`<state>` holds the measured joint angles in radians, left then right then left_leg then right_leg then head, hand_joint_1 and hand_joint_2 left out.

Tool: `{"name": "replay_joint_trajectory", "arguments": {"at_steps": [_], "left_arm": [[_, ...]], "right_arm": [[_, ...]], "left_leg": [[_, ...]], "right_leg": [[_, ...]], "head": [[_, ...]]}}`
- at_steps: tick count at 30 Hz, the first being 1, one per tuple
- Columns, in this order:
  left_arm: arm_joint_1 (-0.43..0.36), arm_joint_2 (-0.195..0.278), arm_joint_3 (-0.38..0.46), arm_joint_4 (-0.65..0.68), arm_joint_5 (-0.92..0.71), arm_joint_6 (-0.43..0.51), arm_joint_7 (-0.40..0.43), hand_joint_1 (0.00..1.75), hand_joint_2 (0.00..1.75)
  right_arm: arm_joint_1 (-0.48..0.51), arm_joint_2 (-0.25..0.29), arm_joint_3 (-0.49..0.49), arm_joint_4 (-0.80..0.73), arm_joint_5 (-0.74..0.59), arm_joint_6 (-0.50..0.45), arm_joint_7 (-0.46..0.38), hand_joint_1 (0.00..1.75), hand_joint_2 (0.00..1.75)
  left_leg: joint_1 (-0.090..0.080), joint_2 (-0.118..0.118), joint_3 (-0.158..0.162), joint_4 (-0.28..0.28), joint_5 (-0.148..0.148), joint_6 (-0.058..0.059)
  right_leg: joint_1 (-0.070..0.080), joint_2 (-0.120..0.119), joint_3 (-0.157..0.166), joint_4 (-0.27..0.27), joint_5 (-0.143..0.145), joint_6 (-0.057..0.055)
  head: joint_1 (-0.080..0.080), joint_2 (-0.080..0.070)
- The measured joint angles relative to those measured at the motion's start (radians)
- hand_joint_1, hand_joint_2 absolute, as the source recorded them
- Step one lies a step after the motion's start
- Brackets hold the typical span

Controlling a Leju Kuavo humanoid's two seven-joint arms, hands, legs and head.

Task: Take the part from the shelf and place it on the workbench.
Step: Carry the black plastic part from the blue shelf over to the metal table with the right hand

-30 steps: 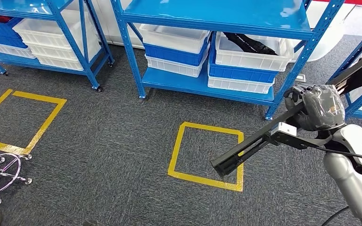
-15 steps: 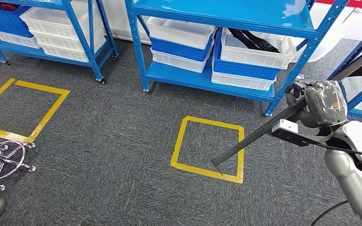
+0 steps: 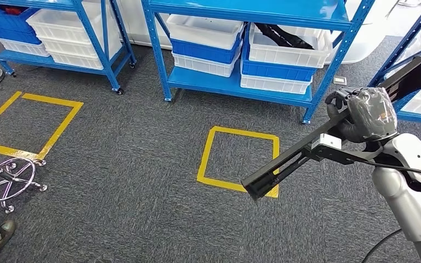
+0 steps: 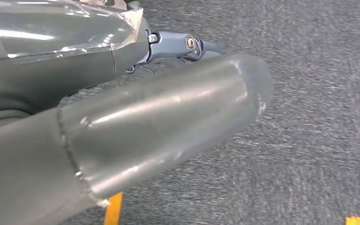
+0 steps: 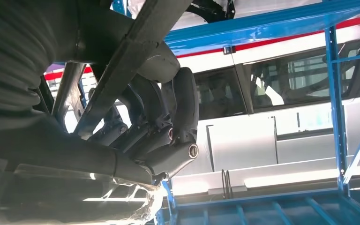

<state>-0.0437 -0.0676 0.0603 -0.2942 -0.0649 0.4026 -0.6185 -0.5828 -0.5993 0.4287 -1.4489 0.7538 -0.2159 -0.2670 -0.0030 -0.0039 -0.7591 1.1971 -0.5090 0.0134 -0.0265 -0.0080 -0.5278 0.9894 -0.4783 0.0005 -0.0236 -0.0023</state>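
Right robot hand (image 3: pixel 362 118) wrapped tight round a long black part (image 3: pixel 307 150), bar slanting down over the grey carpet (image 3: pixel 131 164) and yellow taped square (image 3: pixel 238 161), blue shelf (image 3: pixel 241 87) with white bins (image 3: pixel 285 46) behind, left robot hand (image 4: pixel 122 136) close-up, can't tell its grip

Blue shelving units (image 3: pixel 235 55): three | white bins (image 3: pixel 205 30), ahead of the right hand (image 3: pixel 362 118): several | long black part (image 3: pixel 307 150) in that hand: one | yellow floor squares (image 3: pixel 238 161): two | chair base (image 3: pixel 11 181): one
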Motion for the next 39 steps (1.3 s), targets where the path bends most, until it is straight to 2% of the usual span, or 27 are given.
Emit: {"name": "replay_joint_trajectory", "arguments": {"at_steps": [1,2,3,4,5,7,8,9,11,12,13,15,16,17,18,20,21,22,24,26,27,30,32,34,35,37,39], "left_arm": [[0.0,0.0,0.0,0.0,0.001,0.0,-0.001,0.0,0.0],[0.0,0.0,0.0,0.0,0.001,0.0,-0.001,0.0,0.0],[0.0,0.001,0.0,0.0,0.002,0.0,-0.002,0.0,0.0],[0.0,0.001,0.0,0.001,0.003,0.0,-0.003,0.0,0.0],[-0.001,0.001,0.0,0.001,0.004,0.0,-0.004,0.0,0.0],[-0.002,0.002,0.0,0.001,0.006,0.0,-0.006,0.0,0.0],[-0.003,0.002,0.0,0.001,0.007,0.0,-0.007,0.0,0.0],[-0.002,0.002,0.0,0.001,0.009,-0.001,-0.009,0.0,0.0],[-0.001,0.002,0.0,0.002,0.011,-0.002,-0.012,0.0,0.0],[0.0,0.001,0.0,0.003,0.011,-0.003,-0.012,0.0,0.0],[0.0,0.001,0.0,0.003,0.012,-0.003,-0.014,0.0,0.0],[0.001,0.002,0.001,0.004,0.012,-0.004,-0.017,0.0,0.0],[0.002,0.002,0.001,0.004,0.012,-0.004,-0.019,0.0,0.0],[0.002,0.002,0.001,0.004,0.012,-0.004,-0.022,0.0,0.0],[0.003,0.001,0.002,0.004,0.012,-0.004,-0.025,0.0,0.0],[0.004,0.0,0.002,0.006,0.011,-0.003,-0.029,0.0,0.0],[0.004,0.0,0.002,0.006,0.011,-0.002,-0.03,0.0,0.0],[0.004,0.0,0.002,0.007,0.011,-0.002,-0.031,0.0,0.0],[0.004,0.0,0.002,0.008,0.011,-0.001,-0.032,0.0,0.0],[0.006,0.002,0.002,0.009,0.011,0.0,-0.033,0.0,0.0],[0.007,0.003,0.002,0.009,0.011,0.001,-0.033,0.0,0.0],[0.01,0.003,0.001,0.011,0.011,0.003,-0.033,0.0,0.0],[0.01,0.003,0.001,0.012,0.011,0.003,-0.034,0.0,0.0],[0.011,0.003,0.001,0.014,0.011,0.003,-0.035,0.0,0.0],[0.011,0.004,0.001,0.015,0.011,0.003,-0.035,0.0,0.0],[0.011,0.004,0.001,0.016,0.012,0.004,-0.036,0.0,0.0],[0.01,0.005,0.001,0.017,0.012,0.007,-0.036,0.0,0.0]], "right_arm": [[-0.002,0.0,0.002,0.001,-0.003,0.0,0.0,1.52,1.75],[-0.004,0.0,0.005,0.003,-0.005,0.0,-0.001,1.52,1.75],[-0.005,0.0,0.008,0.005,-0.008,-0.001,-0.001,1.52,1.75],[-0.005,0.0,0.011,0.007,-0.01,-0.001,-0.001,1.52,1.75],[-0.007,-0.001,0.012,0.008,-0.013,-0.001,-0.002,1.52,1.75],[-0.014,-0.003,0.013,0.01,-0.017,-0.003,-0.002,1.52,1.75],[-0.019,-0.004,0.014,0.01,-0.019,-0.004,-0.002,1.52,1.75],[-0.024,-0.005,0.015,0.011,-0.021,-0.005,-0.002,1.52,1.75],[-0.029,-0.006,0.018,0.012,-0.024,-0.007,-0.001,1.52,1.75],[-0.028,-0.007,0.02,0.013,-0.024,-0.009,0.0,1.52,1.75],[-0.026,-0.007,0.02,0.014,-0.024,-0.01,0.002,1.52,1.75],[-0.02,-0.009,0.02,0.014,-0.024,-0.015,0.006,1.52,1.75],[-0.016,-0.01,0.02,0.014,-0.024,-0.017,0.008,1.52,1.75],[-0.012,-0.011,0.02,0.014,-0.023,-0.019,0.01,1.52,1.75],[-0.008,-0.012,0.02,0.014,-0.023,-0.019,0.012,1.52,1.75],[-0.001,-0.015,0.02,0.014,-0.023,-0.02,0.015,1.52,1.75],[0.001,-0.017,0.019,0.014,-0.023,-0.02,0.015,1.52,1.75],[0.002,-0.019,0.017,0.013,-0.023,-0.021,0.015,1.52,1.75],[0.004,-0.023,0.014,0.011,-0.023,-0.022,0.016,1.52,1.75],[0.009,-0.026,0.012,0.011,-0.023,-0.023,0.016,1.52,1.75],[0.01,-0.027,0.011,0.011,-0.023,-0.023,0.016,1.52,1.75],[0.013,-0.029,0.008,0.01,-0.023,-0.024,0.016,1.52,1.75],[0.016,-0.03,0.006,0.01,-0.024,-0.024,0.016,1.52,1.75],[0.023,-0.031,0.005,0.011,-0.022,-0.027,0.016,1.52,1.75],[0.026,-0.032,0.003,0.011,-0.02,-0.03,0.016,1.52,1.75],[0.03,-0.034,-0.001,0.011,-0.016,-0.039,0.017,1.52,1.75],[0.03,-0.036,-0.005,0.011,-0.008,-0.052,0.02,1.52,1.75]], "left_leg": [[0.004,0.0,-0.006,0.061,-0.026,-0.005],[0.009,0.001,0.0,0.101,-0.026,-0.008],[0.012,0.001,0.018,0.111,-0.008,-0.011],[0.015,0.001,0.053,0.082,0.017,-0.011],[0.017,0.0,0.106,0.021,0.032,-0.01],[0.016,-0.003,0.21,-0.12,0.019,-0.004],[0.013,-0.004,0.239,-0.168,0.005,0.001],[0.008,-0.005,0.249,-0.19,-0.002,0.007],[0.002,-0.002,0.241,-0.202,0.013,0.026],[0.002,0.001,0.233,-0.206,0.026,0.037],[0.002,0.004,0.222,-0.21,0.039,0.047],[0.0,0.006,0.191,-0.211,0.063,0.059],[-0.003,0.006,0.175,-0.211,0.073,0.06],[-0.005,0.006,0.16,-0.211,0.084,0.061],[-0.007,0.006,0.147,-0.21,0.094,0.06],[-0.009,0.007,0.124,-0.209,0.113,0.056],[-0.011,0.007,0.116,-0.207,0.121,0.053],[-0.013,0.007,0.11,-0.205,0.129,0.048],[-0.017,0.007,0.104,-0.202,0.141,0.04],[-0.015,0.006,0.1,-0.199,0.145,0.031],[-0.013,0.005,0.094,-0.188,0.131,0.025],[-0.004,0.001,0.052,-0.079,0.03,0.006],[0.004,0.001,0.015,0.031,-0.021,-0.004],[0.013,0.001,0.01,0.087,-0.028,-0.013],[0.017,0.001,0.035,0.056,-0.006,-0.016],[0.023,0.0,0.122,-0.077,0.043,-0.019],[0.023,-0.002,0.174,-0.168,0.06,-0.014]], "right_leg": [[0.0,0.0,-0.016,0.001,0.012,0.001],[0.0,0.0,-0.032,0.003,0.023,0.004],[-0.001,0.0,-0.046,0.004,0.033,0.008],[-0.002,0.0,-0.058,0.006,0.041,0.012],[-0.003,0.0,-0.068,0.009,0.049,0.017],[-0.001,0.0,-0.082,0.012,0.063,0.03],[-0.001,-0.001,-0.085,0.012,0.071,0.038],[0.0,-0.002,-0.087,0.01,0.079,0.047],[0.002,-0.002,-0.093,0.011,0.086,0.061],[0.002,-0.001,-0.105,0.026,0.069,0.061],[0.002,0.0,-0.121,0.06,0.036,0.056],[0.002,0.002,-0.165,0.187,-0.051,0.046],[0.002,0.002,-0.181,0.253,-0.077,0.048],[0.003,0.003,-0.187,0.302,-0.083,0.056],[0.004,0.003,-0.179,0.32,-0.068,0.066],[0.004,0.003,-0.107,0.244,-0.019,0.079],[0.006,0.003,-0.048,0.166,-0.014,0.077],[0.01,0.003,0.006,0.085,-0.022,0.068],[0.018,0.004,0.06,-0.012,-0.053,0.047],[0.013,0.005,0.057,-0.023,-0.051,0.03],[0.008,0.005,0.056,-0.023,-0.046,0.02],[0.001,0.003,0.048,-0.023,-0.027,-0.003],[0.001,0.003,0.036,-0.022,-0.019,-0.004],[0.0,0.003,0.026,-0.018,-0.012,-0.001],[-0.002,0.004,0.023,-0.015,-0.011,0.001],[-0.004,0.004,0.018,-0.008,-0.012,0.006],[0.001,0.005,0.01,-0.004,-0.011,0.016]], "head": [[0.0,0.0],[0.0,0.0],[0.0,0.0],[-0.001,0.0],[-0.001,0.0],[0.0,0.0],[0.0,0.0],[0.001,0.0],[0.002,0.0],[0.002,0.0],[0.003,0.0],[0.006,0.0],[0.006,0.0],[0.006,0.0],[0.006,0.0],[0.006,0.0],[0.007,0.0],[0.006,0.0],[0.005,0.0],[0.005,0.0],[0.004,0.0],[0.001,0.0],[0.0,0.0],[0.0,0.0],[0.0,0.0],[0.0,0.0],[0.0,0.0]]}}
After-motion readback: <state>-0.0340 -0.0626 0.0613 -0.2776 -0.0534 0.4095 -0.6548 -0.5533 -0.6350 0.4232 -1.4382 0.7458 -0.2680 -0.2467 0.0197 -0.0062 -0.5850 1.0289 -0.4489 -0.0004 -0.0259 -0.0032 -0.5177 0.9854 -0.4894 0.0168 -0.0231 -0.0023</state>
